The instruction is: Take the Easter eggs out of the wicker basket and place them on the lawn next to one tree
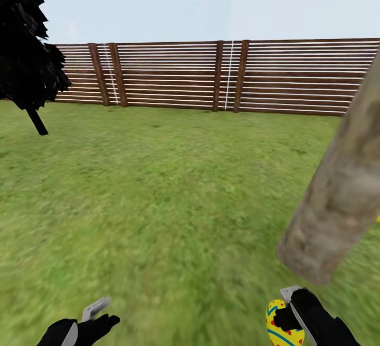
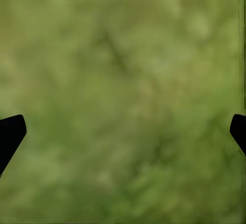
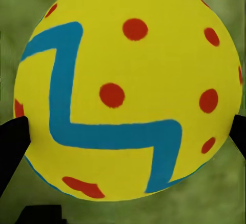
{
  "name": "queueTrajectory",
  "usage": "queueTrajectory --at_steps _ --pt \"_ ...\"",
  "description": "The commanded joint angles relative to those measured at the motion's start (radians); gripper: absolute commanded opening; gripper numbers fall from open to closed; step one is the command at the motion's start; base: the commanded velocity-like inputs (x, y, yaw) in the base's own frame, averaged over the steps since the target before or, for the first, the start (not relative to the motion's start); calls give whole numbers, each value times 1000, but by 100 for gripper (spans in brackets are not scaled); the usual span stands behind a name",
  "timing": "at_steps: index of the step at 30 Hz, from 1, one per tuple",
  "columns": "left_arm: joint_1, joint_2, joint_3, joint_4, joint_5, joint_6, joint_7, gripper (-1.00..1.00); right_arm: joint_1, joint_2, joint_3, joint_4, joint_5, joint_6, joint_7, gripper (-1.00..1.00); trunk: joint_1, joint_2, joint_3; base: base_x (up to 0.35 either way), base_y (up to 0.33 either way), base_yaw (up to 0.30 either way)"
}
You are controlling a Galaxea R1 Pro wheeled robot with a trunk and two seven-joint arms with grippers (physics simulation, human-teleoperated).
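right end effector [image 1: 289, 318] is clamped on an Easter egg [image 3: 128, 90] near the tree [image 1: 338, 198]; left end effector [image 2: 123, 131] hangs open, empty; drop it from this height and it'll probably roll off across the lawn [image 1: 158, 203]

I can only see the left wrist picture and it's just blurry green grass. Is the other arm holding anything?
Observer: Yes. The right tool is shut on a bright yellow Easter egg with a blue zigzag and red dots.
Operator: Is a tree close?
Observer: A thick, pale grey-brown tree trunk stands just ahead of the right arm, on the mottled green lawn.
Operator: Are there more eggs there already?
Observer: A sliver of yellow peeks out past the trunk at the picture's right edge; too little shows to say what it is.
Operator: And my arm?
Observer: Your left tool is open and holds nothing.
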Motion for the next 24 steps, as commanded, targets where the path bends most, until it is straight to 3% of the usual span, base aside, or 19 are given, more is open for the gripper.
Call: queueTrajectory --at_steps 1,6,24 --pt "-1 -1 6 -1 2 8 -3 100 0 -1 3 -1 11 4 8 -100 0 0 -1 319 0 0" --pt "0 0 6 -1 4 9 -3 100 -1 -1 3 -1 11 4 8 -100 0 0 -1 173 0 0" --pt "-1 0 6 -1 1 9 -1 100 0 8 2 -1 14 3 7 -100 8 -5 -71 2 0 0"
